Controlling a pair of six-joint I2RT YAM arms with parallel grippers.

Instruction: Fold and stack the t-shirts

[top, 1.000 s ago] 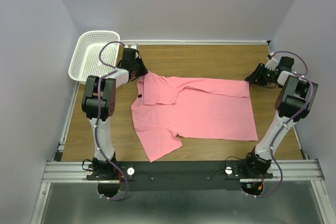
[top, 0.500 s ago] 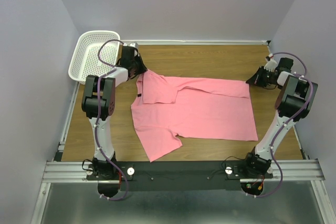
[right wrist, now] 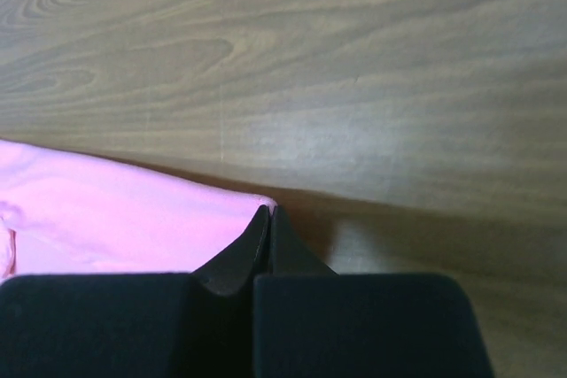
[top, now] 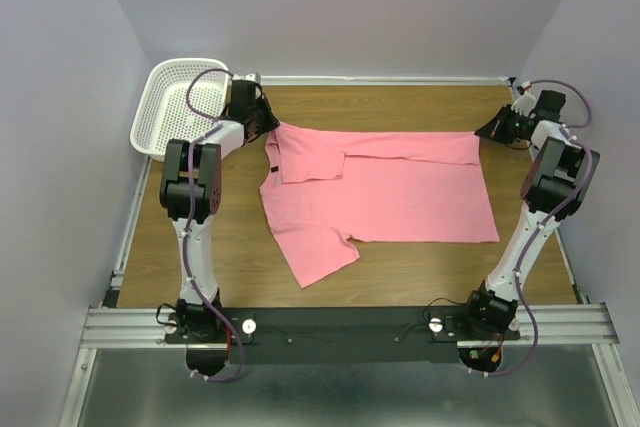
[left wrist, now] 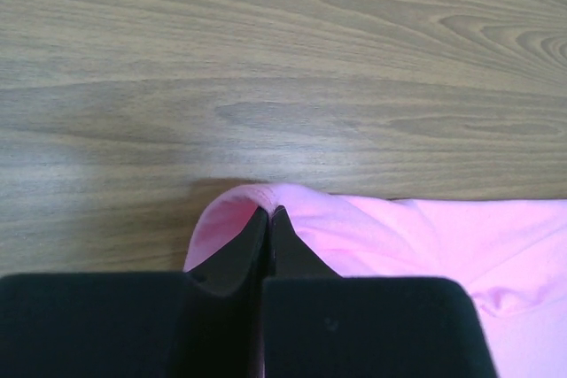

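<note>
Our left fingers (left wrist: 241,254) and right fingers (right wrist: 237,258) pinched the t-shirt (top: 380,192) along its twelve-o'clock edge; we judged folding barely begun, stacking undone.

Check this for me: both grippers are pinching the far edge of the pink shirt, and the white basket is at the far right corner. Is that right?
Not quite. The basket is at the far left corner, as the top view shows. The left gripper and right gripper do each pinch the far edge of the shirt.
</note>
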